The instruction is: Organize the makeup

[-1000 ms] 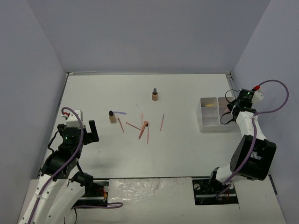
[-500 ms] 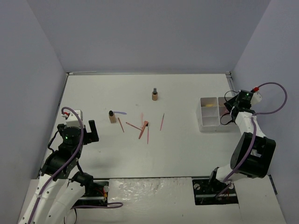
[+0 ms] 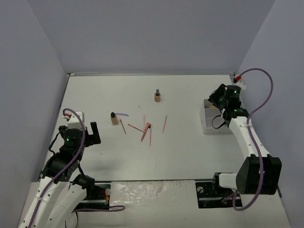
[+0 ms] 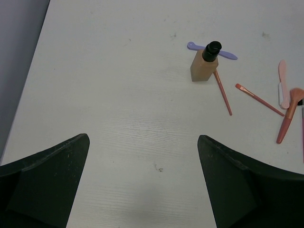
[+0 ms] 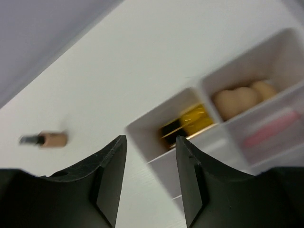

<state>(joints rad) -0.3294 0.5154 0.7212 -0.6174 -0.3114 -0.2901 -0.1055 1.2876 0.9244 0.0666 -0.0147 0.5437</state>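
Note:
Two tan bottles with dark caps stand on the table, one far (image 3: 157, 97) and one left (image 3: 114, 118). The left bottle (image 4: 204, 64) also shows in the left wrist view, on a lilac stick (image 4: 194, 46). Several pink and red sticks (image 3: 144, 128) lie scattered at the centre. My left gripper (image 3: 91, 134) (image 4: 142, 138) is open and empty, near of the left bottle. My right gripper (image 3: 217, 98) (image 5: 150, 140) is open and empty above the white tray's (image 3: 209, 127) far-left corner. The tray (image 5: 161, 164) holds a gold-black lipstick (image 5: 187, 122), peach sponges (image 5: 240, 97) and a pink item (image 5: 273, 130).
Grey walls close in the table on the left, back and right. The tray stands near the right wall. A pink brush (image 4: 287, 123) and a pale peach stick (image 4: 282, 83) lie right of the left bottle.

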